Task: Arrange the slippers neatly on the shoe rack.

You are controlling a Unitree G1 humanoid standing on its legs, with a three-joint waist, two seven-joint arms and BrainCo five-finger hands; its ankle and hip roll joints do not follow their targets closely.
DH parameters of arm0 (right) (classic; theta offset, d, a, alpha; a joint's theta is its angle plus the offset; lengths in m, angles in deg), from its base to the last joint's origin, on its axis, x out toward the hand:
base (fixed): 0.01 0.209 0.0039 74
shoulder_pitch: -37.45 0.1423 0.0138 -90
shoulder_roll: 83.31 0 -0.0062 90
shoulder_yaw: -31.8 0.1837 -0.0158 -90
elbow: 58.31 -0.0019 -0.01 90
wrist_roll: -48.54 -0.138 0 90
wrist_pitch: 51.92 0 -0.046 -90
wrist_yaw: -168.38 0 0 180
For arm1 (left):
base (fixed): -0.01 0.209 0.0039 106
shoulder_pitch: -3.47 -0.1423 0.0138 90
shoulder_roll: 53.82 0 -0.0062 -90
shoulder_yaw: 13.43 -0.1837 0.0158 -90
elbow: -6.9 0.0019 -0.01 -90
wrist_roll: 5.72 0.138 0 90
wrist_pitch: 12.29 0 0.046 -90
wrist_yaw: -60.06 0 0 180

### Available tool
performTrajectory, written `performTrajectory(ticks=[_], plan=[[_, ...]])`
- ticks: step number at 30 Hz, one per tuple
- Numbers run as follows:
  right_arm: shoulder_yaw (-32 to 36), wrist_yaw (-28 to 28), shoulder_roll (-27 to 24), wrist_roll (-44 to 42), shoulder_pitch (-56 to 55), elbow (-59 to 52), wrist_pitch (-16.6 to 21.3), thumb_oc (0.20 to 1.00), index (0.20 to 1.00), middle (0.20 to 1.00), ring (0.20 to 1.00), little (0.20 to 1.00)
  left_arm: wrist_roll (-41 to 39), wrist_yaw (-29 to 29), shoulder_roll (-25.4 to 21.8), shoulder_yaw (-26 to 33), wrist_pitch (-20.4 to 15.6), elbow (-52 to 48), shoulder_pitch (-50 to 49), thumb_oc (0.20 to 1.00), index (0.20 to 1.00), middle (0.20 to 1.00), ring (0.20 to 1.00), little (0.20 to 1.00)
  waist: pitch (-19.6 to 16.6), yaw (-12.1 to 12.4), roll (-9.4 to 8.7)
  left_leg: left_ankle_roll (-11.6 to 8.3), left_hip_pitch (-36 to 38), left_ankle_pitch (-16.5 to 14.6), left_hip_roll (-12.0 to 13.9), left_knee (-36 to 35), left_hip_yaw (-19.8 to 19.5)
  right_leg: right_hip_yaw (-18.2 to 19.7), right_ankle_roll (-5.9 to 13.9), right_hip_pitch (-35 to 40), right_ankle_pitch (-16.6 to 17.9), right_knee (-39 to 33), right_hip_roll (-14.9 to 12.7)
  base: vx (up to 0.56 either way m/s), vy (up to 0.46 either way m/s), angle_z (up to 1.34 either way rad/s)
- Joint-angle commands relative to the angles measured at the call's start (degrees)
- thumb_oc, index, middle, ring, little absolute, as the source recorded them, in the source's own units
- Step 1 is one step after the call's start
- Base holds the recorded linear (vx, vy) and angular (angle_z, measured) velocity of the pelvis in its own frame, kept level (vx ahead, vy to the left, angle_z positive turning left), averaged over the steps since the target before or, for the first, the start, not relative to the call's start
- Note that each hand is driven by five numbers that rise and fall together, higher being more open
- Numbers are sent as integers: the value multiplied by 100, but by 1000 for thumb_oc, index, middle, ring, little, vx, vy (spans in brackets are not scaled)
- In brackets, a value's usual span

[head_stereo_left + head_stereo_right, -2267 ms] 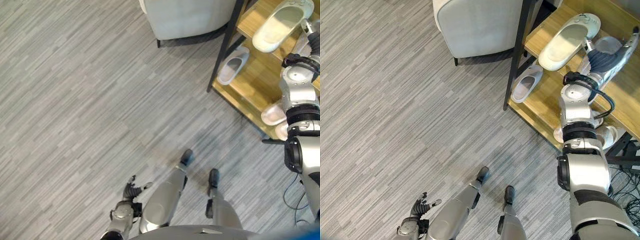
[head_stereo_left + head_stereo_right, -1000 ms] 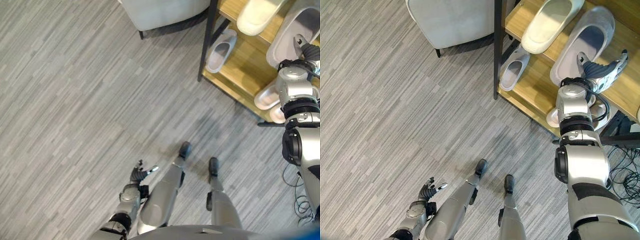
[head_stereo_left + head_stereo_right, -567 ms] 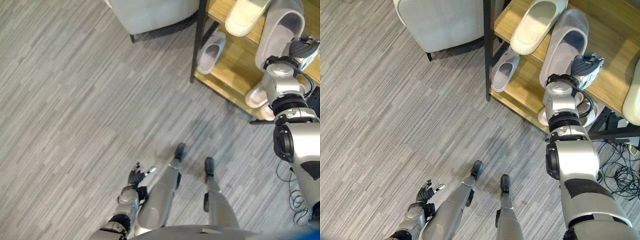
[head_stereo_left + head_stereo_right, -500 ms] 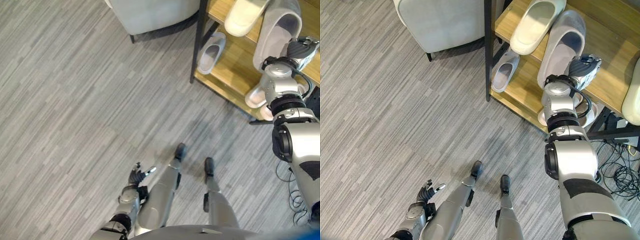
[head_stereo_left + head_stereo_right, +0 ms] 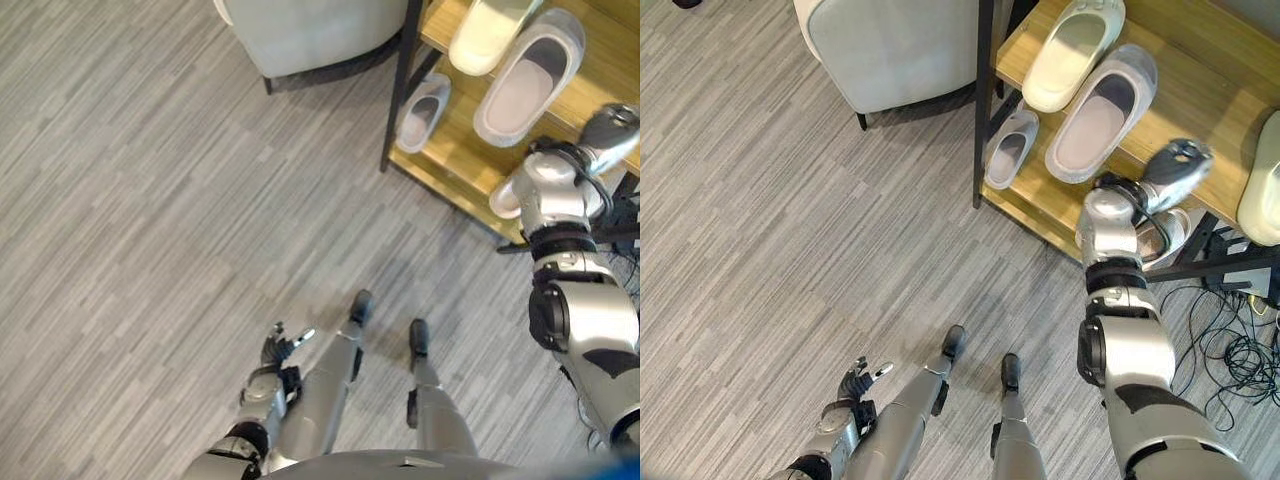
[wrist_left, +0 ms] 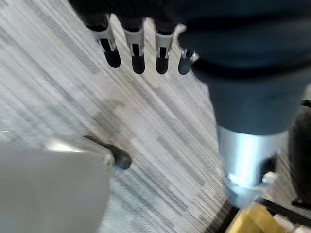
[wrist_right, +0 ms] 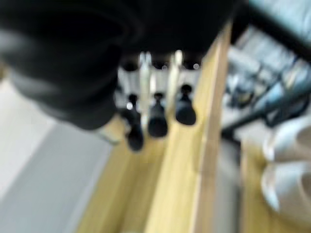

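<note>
A wooden shoe rack (image 5: 1185,85) stands at the upper right. On its top shelf a cream slipper (image 5: 1072,52) and a larger grey slipper (image 5: 1101,112) lie flat side by side. Another cream slipper (image 5: 1262,180) lies at the right edge of that shelf. On the lower shelf sit a small grey slipper (image 5: 1009,151) and pale slippers (image 5: 1167,230), these partly hidden by my right arm. My right hand (image 5: 1178,164) hovers over the top shelf's front edge, just right of the grey slipper, open and holding nothing; its fingers (image 7: 156,116) point along the wood. My left hand (image 5: 854,384) hangs open low beside me.
A grey upholstered chair (image 5: 890,50) stands left of the rack, close to the rack's black corner post (image 5: 985,100). Loose cables (image 5: 1230,350) lie on the floor at the right, below the rack. Grey plank floor (image 5: 150,200) stretches to the left.
My right hand has let go of the grey slipper, which now lies flat beside the cream one. The hand has drawn back to the shelf's front edge. The camera shifted slightly.
</note>
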Motion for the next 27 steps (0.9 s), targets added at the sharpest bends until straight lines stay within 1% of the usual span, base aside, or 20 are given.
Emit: performTrajectory(ticks=[1,2,3,4,5,6,7,8,9,10,11,13,14,15,19,22,24,25,26,27], plan=[[38,62,-412,267,-44,-612,152,200,200,200,200,200,-17,-152,112,149,-109,171,513,1000,1000,1000,1000,1000,192,121,212,-378,933,43,270,-1002,-757,-35,-125,936,-621,268,212,-5,8,-12],[-3,-24,-366,277,-39,-740,100,818,818,818,818,818,-32,-159,116,159,-110,190,528,1000,1000,1000,1000,1000,180,117,197,-370,908,15,267,-963,-749,-23,-124,925,-612,273,197,-2,-2,-12],[-97,-139,-308,306,-16,-793,59,1000,1000,1000,1000,1000,-47,-163,124,173,-103,222,526,1000,1000,1000,1000,1000,170,120,181,-367,889,4,268,-949,-738,-18,-123,916,-591,264,188,8,-12,-13],[-284,-362,-300,354,97,-715,-22,1000,1000,1000,1000,1000,-57,-149,127,185,-92,367,516,1000,1000,1000,1000,1000,136,132,137,-356,844,-20,265,-915,-742,-6,-125,912,-574,227,183,9,-16,-8],[-288,-363,-302,352,104,-709,-20,1000,1000,1000,1000,1000,-57,-148,128,190,-94,371,521,1000,1000,1000,1000,1000,136,129,138,-355,840,-21,265,-913,-741,-6,-125,910,-573,226,183,20,-14,-5],[-400,-528,-287,318,211,-643,-56,1000,1000,1000,1000,1000,-54,-136,129,192,-95,452,514,1000,1000,1000,1000,1000,123,129,117,-354,827,-21,266,-913,-747,3,-125,911,-562,200,184,34,-11,-1],[-650,-850,-250,217,445,-551,-201,1000,1000,1000,1000,1000,-37,-137,127,172,-90,526,502,1000,1000,1000,1000,1000,111,140,74,-352,806,-25,267,-911,-766,4,-126,922,-545,144,179,34,-12,-1],[-654,-851,-251,216,450,-548,-201,1000,1000,1000,1000,1000,-37,-136,128,176,-91,527,505,1000,1000,1000,1000,1000,112,137,75,-351,806,-25,266,-911,-767,3,-126,922,-544,142,179,59,-9,0],[-889,-1089,-175,188,652,-516,-241,1000,1000,1000,1000,1000,-60,-120,132,185,-71,647,484,1000,1000,1000,1000,1000,97,140,45,-358,806,-7,277,-953,-767,-37,-125,939,-535,78,171,36,-2,1],[-892,-1089,-175,187,658,-512,-241,1000,1000,1000,1000,1000,-60,-119,132,189,-72,649,488,1000,1000,1000,1000,1000,99,134,46,-358,807,-5,276,-956,-769,-40,-125,940,-535,75,170,73,-2,2],[-1095,-1238,-152,225,823,-471,-251,1000,1000,1000,1000,1000,-66,-99,127,184,-62,724,443,1000,1000,1000,1000,1000,80,145,18,-367,819,17,290,-1024,-771,-63,-126,962,-522,18,176,38,-1,4],[-1292,-1357,-153,271,943,-453,-284,1000,1000,1000,1000,1000,-41,-96,128,159,-57,785,395,1000,1000,1000,1000,1000,79,152,-13,-382,816,48,305,-1088,-779,-96,-124,980,-500,-18,189,44,-13,8],[-1294,-1358,-154,271,945,-452,-283,1000,1000,1000,1000,1000,-41,-96,129,160,-57,785,395,1000,1000,1000,1000,1000,78,150,-11,-382,815,50,305,-1091,-781,-97,-124,979,-499,-19,189,55,-25,10],[-1393,-1381,-134,305,1065,-441,-311,1000,1000,1000,1000,1000,-48,-84,131,156,-59,827,365,1000,1000,1000,1000,1000,77,163,-51,-382,828,51,319,-1125,-789,-106,-123,998,-494,-46,210,44,-15,8],[-1435,-1263,-86,358,1203,-390,-328,1000,1000,1000,1000,1000,-93,-76,123,181,-44,845,391,1000,1000,1000,1000,1000,72,188,-94,-394,832,47,334,-1150,-792,-135,-121,1023,-480,-81,229,28,-5,2],[-1463,-998,-64,428,1382,-203,-382,1000,1000,1000,1000,1000,-114,-73,133,191,-42,887,475,1000,1000,1000,1000,1000,53,210,-140,-403,835,60,361,-1210,-808,-157,-121,1023,-474,-115,237,42,0,-10],[-1622,-737,-143,586,1535,-22,-543,1000,1000,1000,1000,1000,-131,-82,129,212,-38,884,546,1000,1000,1000,1000,1000,54,223,-162,-407,815,86,379,-1272,-805,-191,-118,997,-470,-129,240,26,3,-18],[-1718,-423,-292,776,1665,94,-691,1000,1000,1000,1000,1000,-144,-99,137,207,-50,857,599,1000,1000,1000,1000,1000,67,249,-164,-410,809,137,395,-1363,-803,-227,-113,967,-471,-137,247,17,5,-5],[-1721,-420,-293,776,1670,97,-691,1000,1000,1000,1000,1000,-143,-100,139,208,-50,857,602,1000,1000,1000,1000,1000,67,249,-162,-411,811,143,397,-1373,-804,-227,-113,965,-470,-137,248,0,0,0],[-1680,-266,-338,858,1721,43,-707,1000,1000,1000,1000,1000,-150,-103,160,196,-59,844,625,1000,1000,1000,1000,1000,76,257,-151,-415,810,169,398,-1435,-804,-235,-112,943,-481,-137,256,24,30,-4]])
